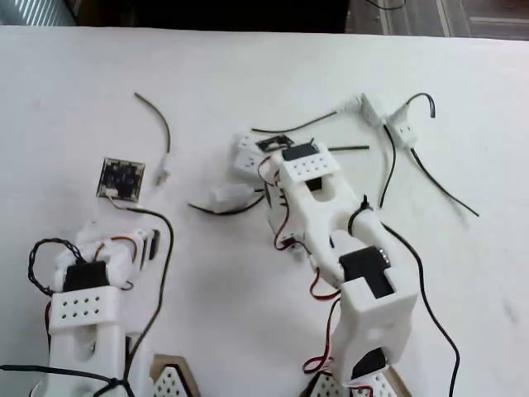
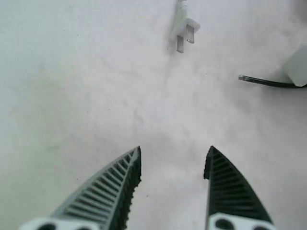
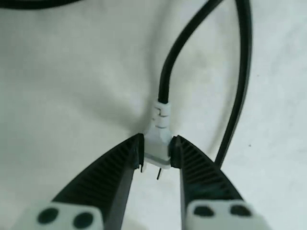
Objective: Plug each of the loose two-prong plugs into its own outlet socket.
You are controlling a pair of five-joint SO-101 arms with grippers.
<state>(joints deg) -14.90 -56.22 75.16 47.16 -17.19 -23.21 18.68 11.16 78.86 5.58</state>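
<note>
My right gripper (image 3: 157, 155) is shut on a small white two-prong plug (image 3: 157, 143). Its prongs point back toward the wrist and its black cable (image 3: 165, 72) curves away over the table. In the high view this gripper (image 1: 263, 150) is at the table's middle, beside a white block (image 1: 246, 154). My left gripper (image 2: 172, 165) is open over bare table with nothing between its fingers. It sits at the front left in the high view (image 1: 147, 244). Ahead of it lies a loose white plug (image 2: 184, 28) (image 1: 163, 174).
A small black square board (image 1: 122, 178) lies left of centre. A white piece on a black cable (image 1: 227, 196) (image 2: 297, 72) lies between the arms. Two more white plugs (image 1: 368, 106) (image 1: 402, 132) with dark cables lie at the back right. The right arm's wires trail along its side.
</note>
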